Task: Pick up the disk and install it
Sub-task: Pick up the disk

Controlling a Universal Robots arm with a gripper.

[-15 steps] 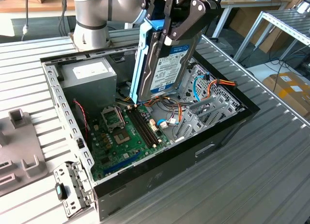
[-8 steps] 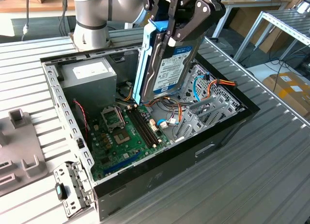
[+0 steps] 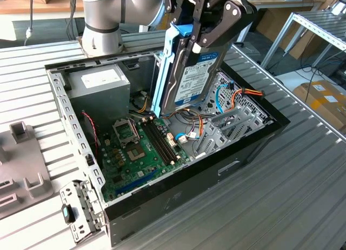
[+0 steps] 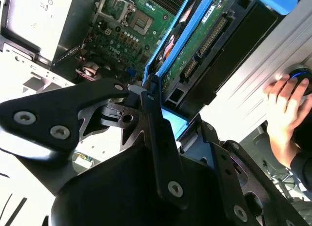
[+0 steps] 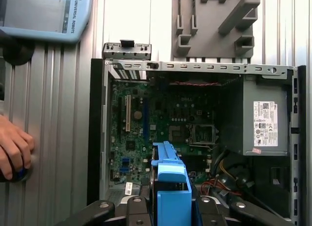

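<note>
The disk (image 3: 192, 80) is a silver-grey drive with a white label and blue carrier rails. It hangs upright and tilted above the open computer case (image 3: 227, 166), over the cables at the case's far side. My gripper (image 3: 195, 42) is shut on its upper end. In the second wrist view the black fingers (image 4: 155, 133) clamp the blue rail, and the disk's green circuit-board side (image 4: 195, 48) faces sideways. In the first wrist view the blue carrier (image 5: 170, 184) sticks out between the fingers, above the motherboard (image 5: 161, 123).
Inside the case are a grey power-supply box (image 3: 102, 85), the motherboard (image 3: 138, 147) and loose coloured cables (image 3: 238, 96). A grey fixture (image 3: 21, 166) and a small metal bracket (image 3: 75, 212) lie at the exterior view's left. A person's hand (image 5: 14, 150) rests beside the case.
</note>
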